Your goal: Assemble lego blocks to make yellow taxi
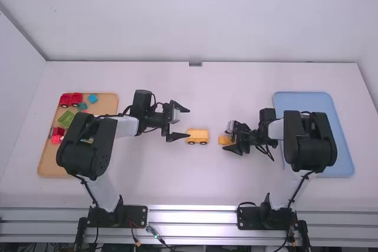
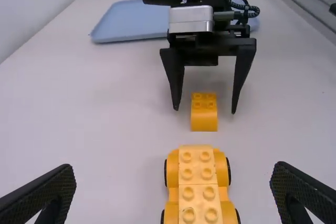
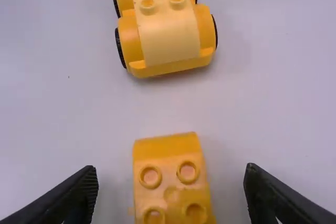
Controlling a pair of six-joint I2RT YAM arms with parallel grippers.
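Note:
The yellow car base [image 1: 197, 136] with dark wheels stands upright mid-table. To its left, my left gripper [image 1: 181, 123] is open, fingers toward the base. A small orange-yellow block [image 1: 225, 140] lies right of the base, apart from it, between the open fingers of my right gripper [image 1: 229, 138]. In the left wrist view the studded car base [image 2: 202, 184] sits between the spread fingers of my left gripper [image 2: 174, 184], with the small block [image 2: 203, 112] beyond. The right wrist view has the small block [image 3: 170, 177] between my right gripper's fingers [image 3: 171, 184], untouched, and the car base [image 3: 165, 19] farther off.
At the far left a wooden tray [image 1: 48, 163] holds red wheeled pieces [image 1: 71, 100], a green block [image 1: 65, 118] and several other blocks, partly under the left arm. A blue tray [image 1: 339, 146] lies at the right, partly under the right arm.

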